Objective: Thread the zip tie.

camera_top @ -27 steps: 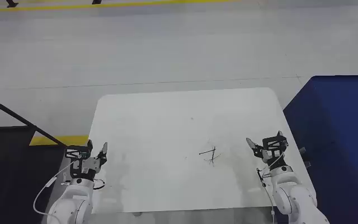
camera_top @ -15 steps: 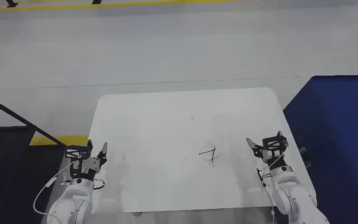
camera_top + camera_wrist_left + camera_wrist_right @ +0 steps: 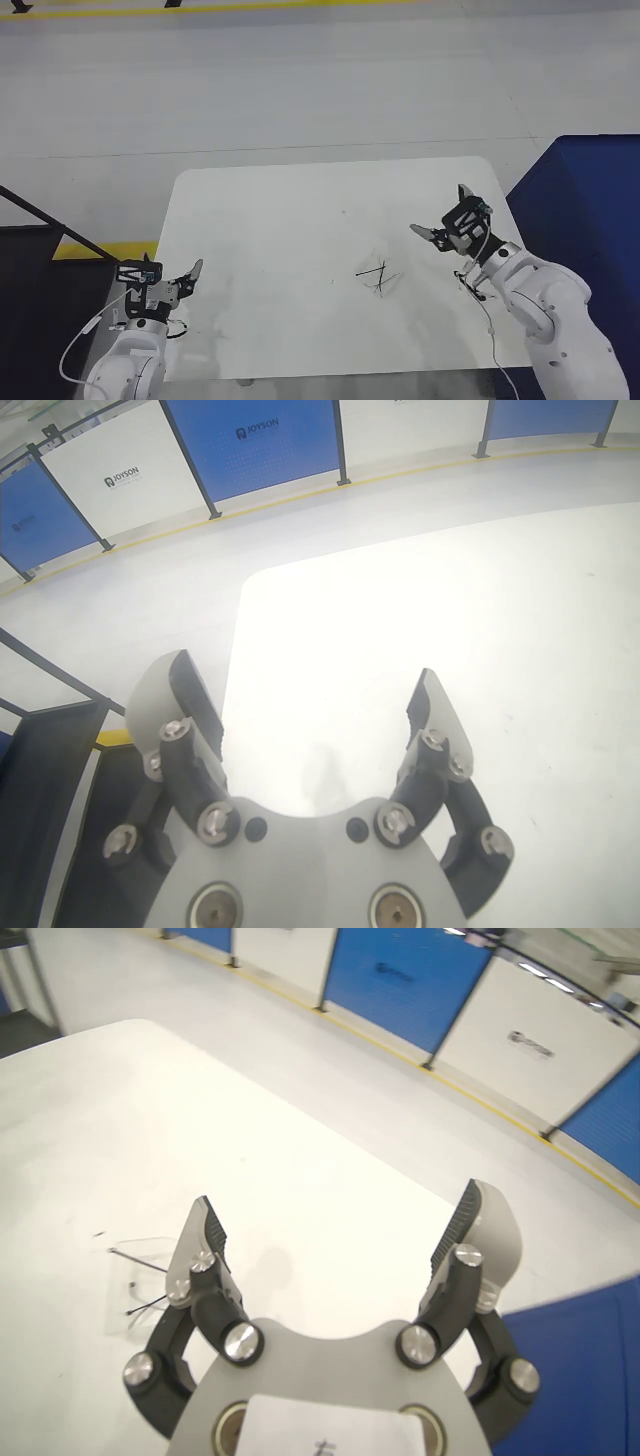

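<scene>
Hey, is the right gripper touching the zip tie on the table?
Apart. The top view shows a stretch of bare table between the open right gripper and the zip tie lying on it.

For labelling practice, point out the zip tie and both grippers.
zip tie (image 3: 374,272): top view, middle of the black strands.
left gripper (image 3: 303,667): left wrist view, midway between its fingertips.
right gripper (image 3: 337,1192): right wrist view, midway between its fingertips.

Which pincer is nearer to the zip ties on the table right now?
Right. The right pincer hangs open a little to the right of the zip ties; the left pincer sits open at the table's near left edge, far across from them.
</scene>
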`<action>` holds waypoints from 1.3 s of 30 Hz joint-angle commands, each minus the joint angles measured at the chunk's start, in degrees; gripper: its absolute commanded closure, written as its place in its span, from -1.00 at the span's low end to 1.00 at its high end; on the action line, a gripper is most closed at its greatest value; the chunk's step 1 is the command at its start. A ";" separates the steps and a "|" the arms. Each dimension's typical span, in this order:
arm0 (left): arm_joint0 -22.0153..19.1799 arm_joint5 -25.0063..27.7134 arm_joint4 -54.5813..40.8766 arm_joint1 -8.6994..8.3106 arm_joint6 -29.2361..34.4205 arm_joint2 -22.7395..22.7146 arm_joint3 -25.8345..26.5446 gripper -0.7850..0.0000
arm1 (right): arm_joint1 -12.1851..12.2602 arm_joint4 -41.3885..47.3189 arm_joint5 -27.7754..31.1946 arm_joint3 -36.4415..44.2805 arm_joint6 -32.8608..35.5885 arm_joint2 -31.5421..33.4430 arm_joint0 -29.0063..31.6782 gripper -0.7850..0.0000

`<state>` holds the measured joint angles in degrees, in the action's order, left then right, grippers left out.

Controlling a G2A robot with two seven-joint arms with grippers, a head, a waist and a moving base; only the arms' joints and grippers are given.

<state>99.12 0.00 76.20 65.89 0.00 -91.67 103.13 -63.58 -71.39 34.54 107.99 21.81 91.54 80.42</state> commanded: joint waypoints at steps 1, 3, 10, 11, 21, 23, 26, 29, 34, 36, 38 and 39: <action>0.00 0.00 0.00 0.00 0.00 0.00 0.00 -1.00 | 0.10 4.04 4.15 -2.26 6.53 -1.93 -5.69 -1.00; 0.00 0.00 0.00 0.00 0.00 0.00 0.00 -1.00 | 0.03 5.42 5.11 -4.28 8.74 -4.34 -8.95 -1.00; 0.00 0.00 0.00 0.00 0.00 0.00 0.00 -1.00 | 0.01 5.90 5.08 -4.72 8.93 -4.60 -9.38 -1.00; 0.00 0.00 0.00 0.00 0.00 0.00 0.00 -1.00 | 0.01 5.90 5.08 -4.72 8.93 -4.60 -9.38 -1.00; 0.00 0.00 0.00 0.00 0.00 0.00 0.00 -1.00 | 1.78 6.10 22.63 -15.41 25.33 -17.38 -21.38 -1.00; 0.00 0.00 0.00 0.00 0.00 0.00 0.00 -1.00 | 3.00 7.03 23.46 -18.26 24.49 -22.25 -24.77 -1.00; 0.00 0.00 0.00 0.00 0.00 0.00 0.00 -1.00 | 5.55 10.17 23.46 -21.04 24.49 -29.15 -30.14 -1.00; 0.00 0.00 0.00 0.00 0.00 0.00 0.00 -1.00 | 5.55 10.17 23.46 -21.04 24.49 -29.15 -30.14 -1.00; 0.00 0.00 0.00 0.00 0.00 0.00 0.00 -1.00 | 5.48 9.48 23.46 -20.67 24.42 -30.25 -29.63 -1.00; 0.00 0.00 0.00 0.00 0.00 0.00 0.00 -1.00 | 5.52 7.59 23.46 -20.03 24.40 -33.79 -30.05 -1.00; 0.00 0.00 0.00 0.00 0.00 0.00 0.00 -1.00 | 5.86 8.22 23.46 -21.03 23.14 -35.81 -31.21 -1.00; 0.00 0.00 0.00 0.00 0.00 0.00 0.00 -1.00 | 6.17 8.52 23.46 -21.31 22.80 -37.07 -31.86 -1.00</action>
<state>99.12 0.00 76.20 65.89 0.00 -91.67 103.13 -57.70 -63.39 58.00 87.09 45.08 55.65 49.25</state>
